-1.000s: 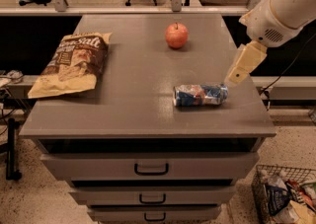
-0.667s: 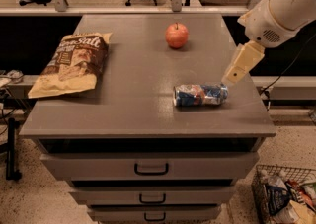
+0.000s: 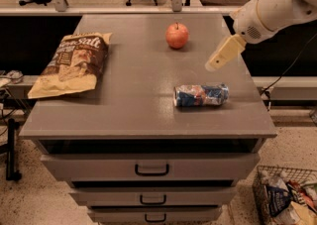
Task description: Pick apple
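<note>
The grey bench (image 3: 124,115) is filling most of the view, with drawers stacked beneath its near edge. The robot's white arm (image 3: 277,3) is reaching in from the far right corner. A brown chip bag (image 3: 72,63) is lying flat on the left side. A crushed blue-and-white can (image 3: 200,95) is lying on its side right of centre, nearer the front edge.

The gripper (image 3: 213,65) is hanging above the right part of the bench, angling down and to the left. It is sitting between the can and the apple but touching neither, and it is carrying nothing. Whether it is open or closed cannot be told from here.

The apple (image 3: 177,35) is sitting far of centre, well apart from the bag and with bare surface all around it. It is resting upright, its stem end facing up, so its axis is running roughly vertical. Being nearly round, it is offering no real long axis to line up with.

The approach looks to be the step in hand. The next move is probably calling for travel left and farther away, then a descent over the fruit while staying well away from the can.
</note>
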{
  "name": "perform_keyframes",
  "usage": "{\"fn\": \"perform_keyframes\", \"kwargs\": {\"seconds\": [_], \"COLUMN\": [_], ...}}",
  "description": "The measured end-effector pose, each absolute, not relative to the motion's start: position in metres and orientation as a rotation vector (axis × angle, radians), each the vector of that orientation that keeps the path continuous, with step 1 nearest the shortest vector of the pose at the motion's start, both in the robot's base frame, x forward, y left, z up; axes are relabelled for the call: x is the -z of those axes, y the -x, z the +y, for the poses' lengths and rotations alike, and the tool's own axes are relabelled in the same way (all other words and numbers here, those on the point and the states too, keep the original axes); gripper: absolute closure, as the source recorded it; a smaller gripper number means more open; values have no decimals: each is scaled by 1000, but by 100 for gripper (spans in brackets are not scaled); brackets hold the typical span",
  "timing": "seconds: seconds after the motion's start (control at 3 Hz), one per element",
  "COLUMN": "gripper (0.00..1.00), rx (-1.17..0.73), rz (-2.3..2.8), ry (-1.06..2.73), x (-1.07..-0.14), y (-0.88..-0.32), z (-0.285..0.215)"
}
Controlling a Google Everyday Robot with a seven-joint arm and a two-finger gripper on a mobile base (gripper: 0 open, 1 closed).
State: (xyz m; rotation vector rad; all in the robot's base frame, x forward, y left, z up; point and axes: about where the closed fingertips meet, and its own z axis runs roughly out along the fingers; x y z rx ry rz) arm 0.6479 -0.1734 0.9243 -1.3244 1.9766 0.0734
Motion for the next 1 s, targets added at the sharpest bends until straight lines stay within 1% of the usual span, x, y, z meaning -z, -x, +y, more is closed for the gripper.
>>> {"fn": "perform_keyframes", "kwargs": {"seconds": [0.33,0.67,1.0], "gripper": [0,0,0], "rx": [-170,-279,-290], "rz": [1930,1891,1870], "ry": [1198,1097,1030], "x": [-916,-903,-885], "y": [-695,-734,-770], "z": [-161,-137,-110]}}
